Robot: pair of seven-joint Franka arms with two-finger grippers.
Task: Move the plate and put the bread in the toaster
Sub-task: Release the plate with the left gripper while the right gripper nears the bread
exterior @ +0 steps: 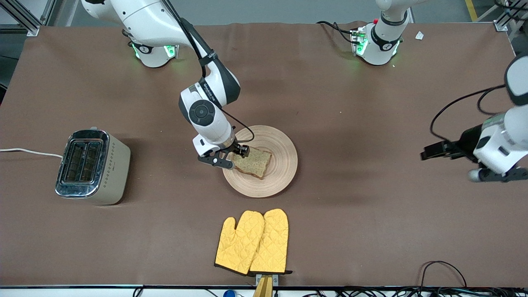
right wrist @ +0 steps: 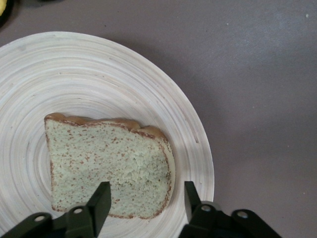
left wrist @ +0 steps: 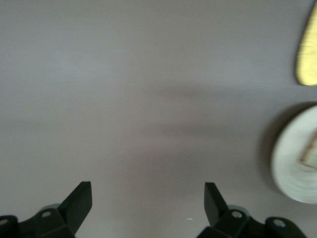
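Note:
The bread (exterior: 252,161) lies flat on the light-wood plate (exterior: 280,152) in the middle of the table. My right gripper (exterior: 236,158) is open just over the slice's corner at the plate's rim toward the toaster. In the right wrist view (right wrist: 146,198) one finger is over the bread (right wrist: 104,158) and the other over the bare plate (right wrist: 99,74) beside the crust. The cream toaster (exterior: 93,167) stands toward the right arm's end, slots up and empty. My left gripper (exterior: 429,153) is open and empty in the left wrist view (left wrist: 148,198), over bare table toward the left arm's end, and still moving.
Two yellow oven mitts (exterior: 253,243) lie nearer the front camera than the plate, close to the table edge. The toaster's white cord (exterior: 29,152) runs off the table end. The plate (left wrist: 292,163) and a mitt (left wrist: 308,49) show in the left wrist view.

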